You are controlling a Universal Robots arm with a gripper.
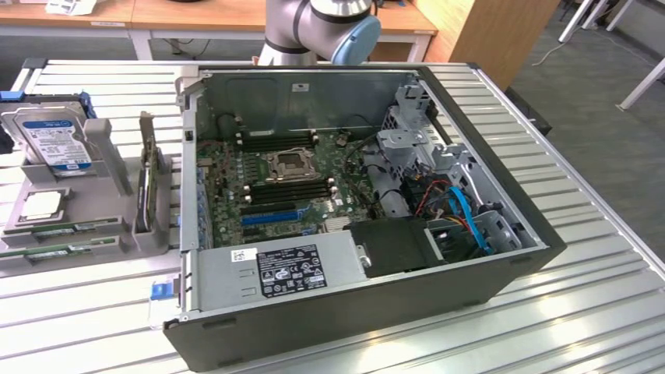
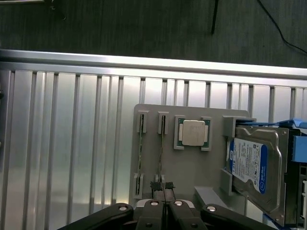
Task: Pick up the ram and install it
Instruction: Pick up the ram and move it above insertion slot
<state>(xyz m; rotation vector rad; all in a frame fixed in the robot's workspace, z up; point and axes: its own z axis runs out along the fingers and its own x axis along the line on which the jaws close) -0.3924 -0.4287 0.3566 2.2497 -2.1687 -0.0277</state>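
Two ram sticks stand on edge in the slots of a grey holder (image 2: 192,167): one ram stick (image 2: 140,148) and a second ram stick (image 2: 162,148) beside it. In the exterior view these ram sticks (image 1: 65,229) lie at the front of the holder (image 1: 114,234), on the exterior view's left. My gripper (image 2: 163,186) is shut, with its dark fingertips pressed together. It hangs over the near end of the second stick, with nothing between the fingers. The arm's base (image 1: 311,31) stands behind the open computer case (image 1: 499,265).
The holder also carries a CPU (image 2: 193,132), a hard drive (image 2: 252,165) and an upright expansion card (image 1: 156,187). Inside the case lie the motherboard (image 1: 280,179) with black memory slots (image 1: 291,187), a blue slot (image 1: 272,214), the power supply (image 1: 291,269) and blue cables (image 1: 468,214). The table is slatted metal (image 2: 57,143).
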